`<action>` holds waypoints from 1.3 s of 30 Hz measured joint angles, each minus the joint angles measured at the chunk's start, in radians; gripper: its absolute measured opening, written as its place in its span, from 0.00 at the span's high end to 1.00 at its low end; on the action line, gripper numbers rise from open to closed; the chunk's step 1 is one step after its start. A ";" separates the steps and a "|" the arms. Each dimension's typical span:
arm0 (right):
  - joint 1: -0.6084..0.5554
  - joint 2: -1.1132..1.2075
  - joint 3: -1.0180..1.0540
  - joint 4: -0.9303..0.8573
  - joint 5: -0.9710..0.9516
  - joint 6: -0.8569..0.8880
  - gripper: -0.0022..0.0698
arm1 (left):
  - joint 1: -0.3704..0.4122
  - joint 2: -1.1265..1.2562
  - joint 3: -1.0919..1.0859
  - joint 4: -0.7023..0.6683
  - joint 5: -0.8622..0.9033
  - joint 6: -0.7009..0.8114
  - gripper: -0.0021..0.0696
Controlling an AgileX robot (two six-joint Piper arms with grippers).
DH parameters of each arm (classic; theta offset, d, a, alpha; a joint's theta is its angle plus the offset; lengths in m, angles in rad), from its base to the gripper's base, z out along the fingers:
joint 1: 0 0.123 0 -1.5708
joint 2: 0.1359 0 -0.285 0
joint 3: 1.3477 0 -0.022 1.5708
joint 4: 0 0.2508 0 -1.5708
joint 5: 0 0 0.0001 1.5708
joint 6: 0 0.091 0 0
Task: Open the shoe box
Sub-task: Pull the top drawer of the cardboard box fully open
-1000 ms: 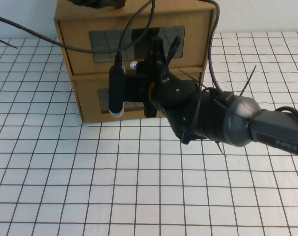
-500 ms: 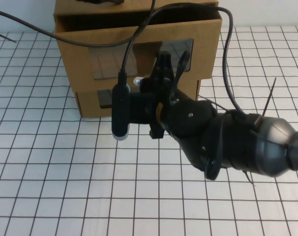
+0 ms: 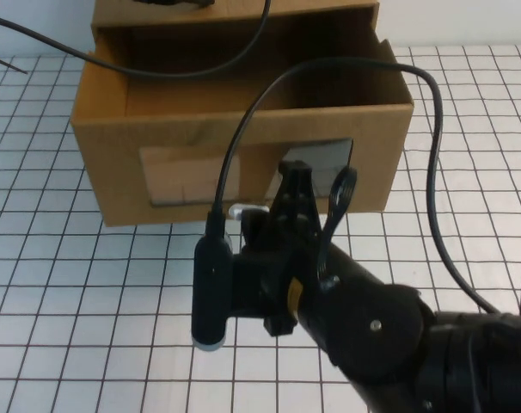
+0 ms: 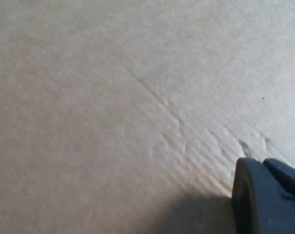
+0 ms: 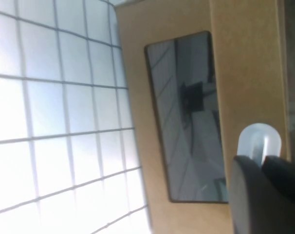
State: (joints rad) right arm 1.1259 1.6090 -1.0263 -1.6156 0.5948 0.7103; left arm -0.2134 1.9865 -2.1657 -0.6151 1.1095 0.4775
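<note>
Nearest the camera, right tool (image 3: pixel 297 176): narrowed almost shut, tips at the middle of the front panel of the drawer (image 3: pixel 106 163), by the lower edge of its dark window (image 3: pixel 183 176). Impossible to tell whether pinching something there or merely touching. At the tips, a small clear knob (image 5: pixel 258 139), possibly the panel's handle.

Further out, the drawer itself: plain cardboard, open-topped, standing well forward of the shoe box (image 3: pixel 329 10), shadowed inside with nothing visible in it. Set on a white gridded surface (image 3: pixel 71 292), straight ahead of the right tool, on the side away from the robot. Long front panel running left to right, square across the line of pull; sliding axis pointing back toward the robot.

Farthest out, on top of the shoe box, left tool (image 4: pixel 267 195): only a dark tip close to bare cardboard, width impossible to tell. Probably steadying the box.

Right arm plainly the nearer to the panel. Judged mostly open already; any further opening a straight pull toward the robot. Contact at about the panel's middle, so little risk of skewing the drawer.
</note>
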 joint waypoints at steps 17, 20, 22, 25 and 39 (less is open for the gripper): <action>0.095 -0.033 0.012 0.321 0.116 0.041 0.74 | 0.000 -0.005 0.000 -0.004 0.000 0.000 0.97; 0.152 -0.062 0.012 0.367 0.165 0.041 0.70 | 0.000 -0.011 0.000 -0.004 0.002 0.000 0.97; 0.192 -0.086 0.012 0.374 0.210 0.041 0.70 | 0.000 -0.020 0.000 -0.004 0.008 0.000 0.97; 0.241 -0.136 0.012 0.374 0.276 0.044 0.73 | 0.000 -0.045 0.004 0.009 0.034 0.000 0.97; -0.002 -0.372 -0.096 0.541 0.387 -0.016 0.98 | 0.000 -0.332 0.036 0.115 0.147 0.023 0.97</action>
State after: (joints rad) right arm 1.1236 1.2370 -1.1226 -1.0746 0.9820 0.6938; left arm -0.2134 1.6543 -2.1294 -0.4996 1.2564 0.5007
